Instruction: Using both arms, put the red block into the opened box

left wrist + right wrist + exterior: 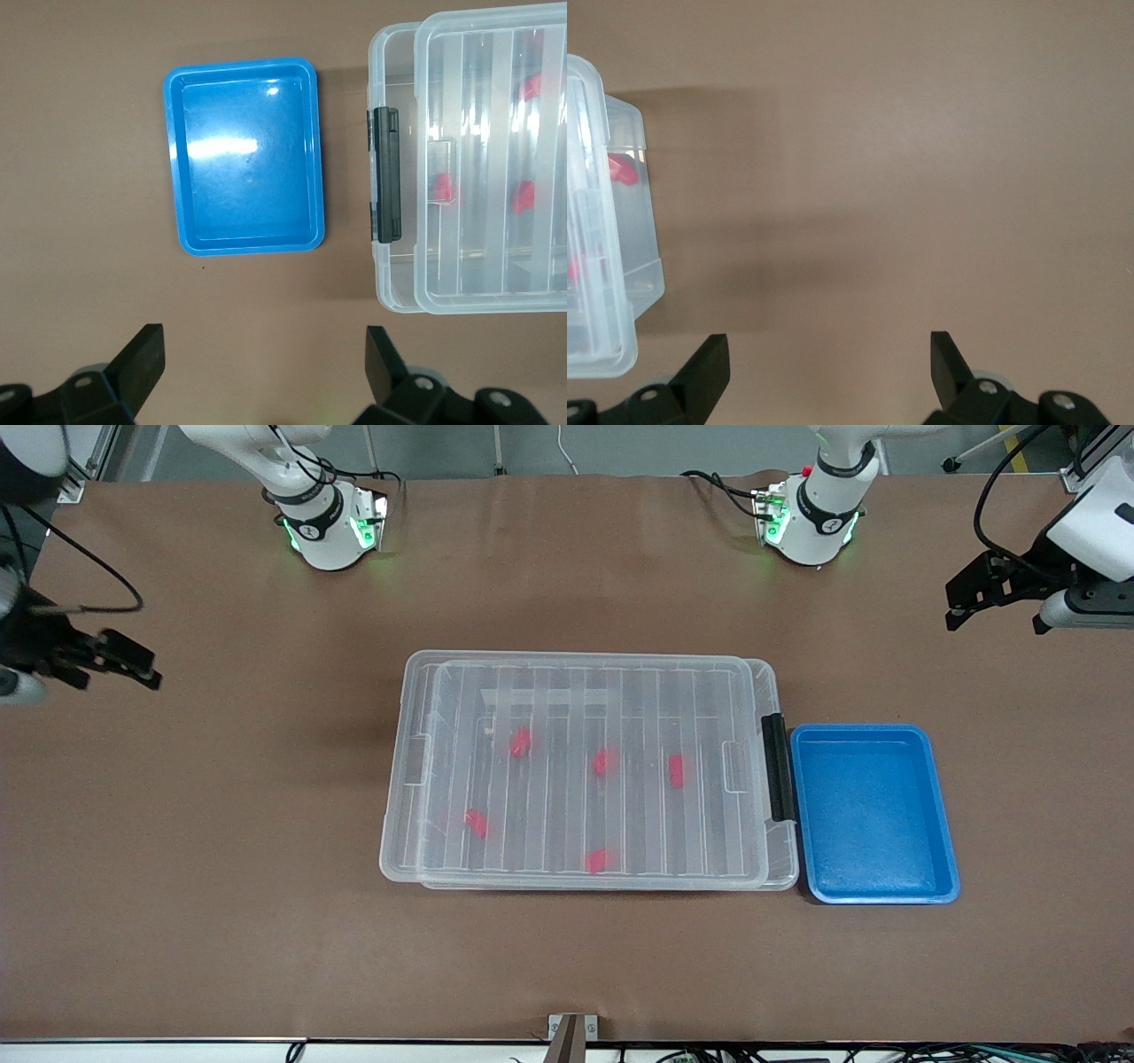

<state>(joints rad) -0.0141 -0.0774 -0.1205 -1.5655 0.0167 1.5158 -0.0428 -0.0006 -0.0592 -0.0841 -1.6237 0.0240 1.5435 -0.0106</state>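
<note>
The clear box [395,779] lies mid-table with its ribbed lid [620,691] resting over it, slightly askew. Several red blocks show through the plastic, among them one [521,741] toward the right arm's end and one [600,860] nearest the front camera. A black handle [777,766] sits on the box's end toward the left arm. My left gripper [955,607] [264,341] hangs open and empty over bare table beside the blue tray. My right gripper [152,671] [829,347] hangs open and empty over bare table past the box's other end. Red blocks [441,189] [622,168] also show in both wrist views.
An empty blue tray [873,815] [244,159] sits right beside the box's handle end. Both arm bases [328,527] [811,522] stand along the table's edge farthest from the front camera. Brown table surface [221,868] surrounds the box.
</note>
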